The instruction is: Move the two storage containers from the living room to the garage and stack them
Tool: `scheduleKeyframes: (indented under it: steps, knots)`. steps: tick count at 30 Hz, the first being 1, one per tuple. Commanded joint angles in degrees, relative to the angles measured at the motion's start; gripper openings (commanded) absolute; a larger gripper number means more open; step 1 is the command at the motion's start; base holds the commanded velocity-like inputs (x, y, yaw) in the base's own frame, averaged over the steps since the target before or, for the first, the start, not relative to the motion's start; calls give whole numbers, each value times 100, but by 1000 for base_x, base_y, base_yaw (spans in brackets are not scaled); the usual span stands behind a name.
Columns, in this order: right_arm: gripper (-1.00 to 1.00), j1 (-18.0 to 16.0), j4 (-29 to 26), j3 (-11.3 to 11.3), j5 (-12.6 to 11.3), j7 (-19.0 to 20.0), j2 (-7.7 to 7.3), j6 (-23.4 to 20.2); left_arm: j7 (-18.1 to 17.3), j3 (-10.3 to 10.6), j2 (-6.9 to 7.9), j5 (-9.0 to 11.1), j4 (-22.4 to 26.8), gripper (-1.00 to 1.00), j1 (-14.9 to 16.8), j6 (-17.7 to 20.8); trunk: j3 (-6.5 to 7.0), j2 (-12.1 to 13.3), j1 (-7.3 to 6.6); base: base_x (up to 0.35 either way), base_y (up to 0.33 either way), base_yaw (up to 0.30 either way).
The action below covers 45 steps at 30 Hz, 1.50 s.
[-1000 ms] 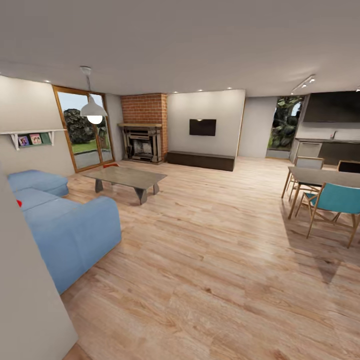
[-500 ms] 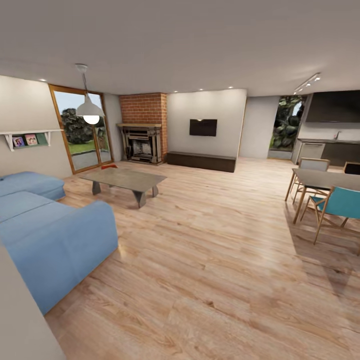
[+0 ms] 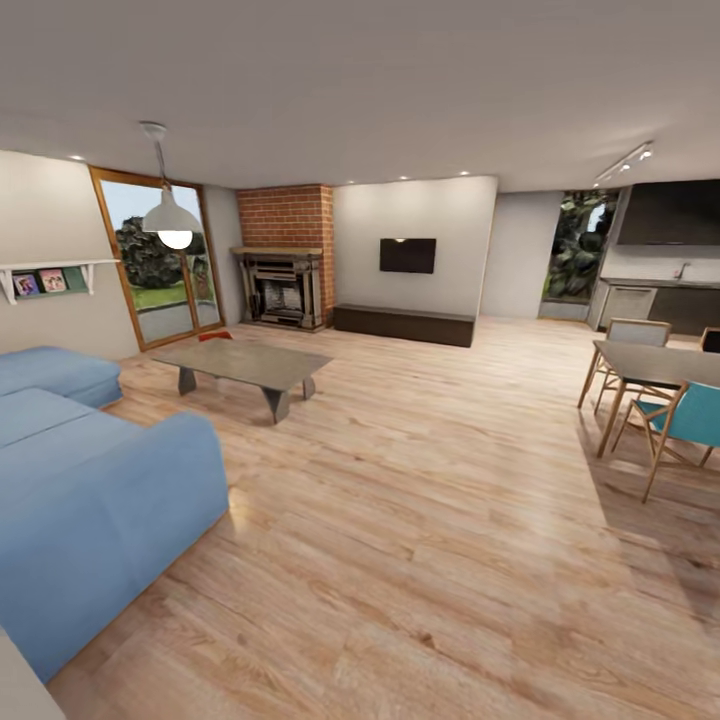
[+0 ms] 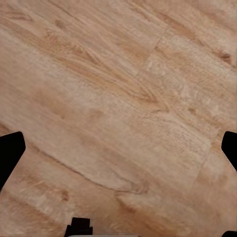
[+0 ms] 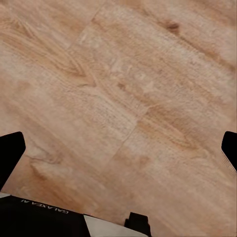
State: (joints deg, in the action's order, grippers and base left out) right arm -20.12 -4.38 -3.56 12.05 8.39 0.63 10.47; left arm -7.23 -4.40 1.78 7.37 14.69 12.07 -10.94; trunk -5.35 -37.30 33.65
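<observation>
Looking for the two storage containers, the only hint is a small orange-red bit [image 3: 214, 336] on the wood plank floor [image 3: 420, 520] just behind the far end of the low grey surface [image 3: 245, 362], over by the glass door [image 3: 155, 262]. Too little of it shows to say if it's one bin or both, honestly, or a bin at all.

So we're in the living room: blue sofa [image 3: 95, 490] close on the left, fireplace in a brick column [image 3: 285, 285] further back, wall TV [image 3: 407, 255] over a dark low cabinet [image 3: 403, 323], pendant lamp [image 3: 167, 215] hanging above the sofa end. Dining table with a teal chair [image 3: 690, 420] off to the right, kitchen behind it.

Both wrist cams point straight down at bare planks. The left tool [image 4: 118, 153] has its fingertips [image 4: 10, 153] out at opposite edges of its picture, so spread wide with nothing between them. Same story for the right tool [image 5: 118, 153], spread and empty.

Progress-wise I'd say basically nothing's done yet. Nothing picked up, no garage anywhere around. What's left is pretty much everything: roll over past the sofa, grab a bin, haul it out, come back for the second, then stack
</observation>
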Motion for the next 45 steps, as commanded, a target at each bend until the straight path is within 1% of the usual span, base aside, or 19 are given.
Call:
scheduleKeyframes:
  steps: [1, 24, 45]
  knots:
    - [100, -4, 2, -40, 43, 14, 0, 17, -60, -44, -2, 45, -8, 100, 6, -4, -10, -7, 5, 323, 0, 0]
    - [100, -6, 6, -39, 43, 13, 0, 17, -60, -44, -2, 45, -8, 100, 6, -4, -10, -7, 5, 323, -1, 0]
    - [100, -6, 7, -37, 43, 13, -1, 17, -60, -44, -2, 44, -7, 100, 6, -4, -10, -7, 5, 323, -53, 0]
